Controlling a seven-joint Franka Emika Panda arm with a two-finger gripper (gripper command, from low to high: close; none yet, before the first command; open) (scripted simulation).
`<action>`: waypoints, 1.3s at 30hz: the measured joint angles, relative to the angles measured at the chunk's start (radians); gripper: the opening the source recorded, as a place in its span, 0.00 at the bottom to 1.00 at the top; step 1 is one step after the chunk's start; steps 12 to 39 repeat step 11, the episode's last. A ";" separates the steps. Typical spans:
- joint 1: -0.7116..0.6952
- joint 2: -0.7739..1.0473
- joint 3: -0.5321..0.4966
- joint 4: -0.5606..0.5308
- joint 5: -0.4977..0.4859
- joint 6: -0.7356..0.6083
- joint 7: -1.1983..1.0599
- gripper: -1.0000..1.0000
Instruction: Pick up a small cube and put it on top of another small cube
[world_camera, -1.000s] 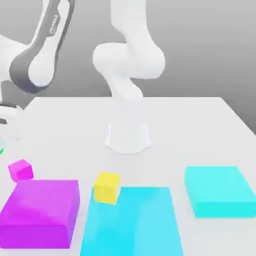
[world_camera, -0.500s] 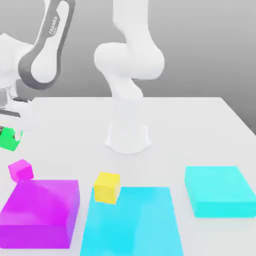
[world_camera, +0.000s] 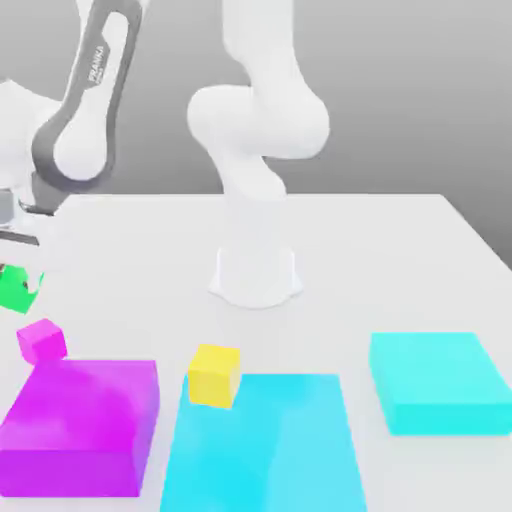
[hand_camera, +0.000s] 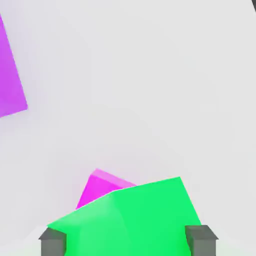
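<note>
Green cube (hand_camera: 132, 220), pinched between the gripper (hand_camera: 129, 240) fingers (hand_camera: 201, 239), has come in from the exterior view's left edge over the last second and now hangs just above and beside the small magenta cube (world_camera: 41, 340). Carry nearly done; lining up and lowering remain. Hand view: magenta cube peeks out beneath, slightly off-centre.

— What did the arm (world_camera: 255, 120) you drove look like?

— You had smooth, rounded white links, grey at a joint cover (world_camera: 75, 150), small white lettering along one link, and a wide cylindrical white base (world_camera: 256, 270).

— And the fingertips (hand_camera: 52, 241)?

— Yours were dark grey, square-ended blocks.
</note>
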 joint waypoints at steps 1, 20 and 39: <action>-0.002 0.009 0.004 0.000 0.014 0.005 -0.010 0.00; -0.009 0.121 0.048 0.001 0.158 0.057 -0.114 0.00; -0.009 0.121 0.048 0.001 0.158 0.057 -0.114 0.00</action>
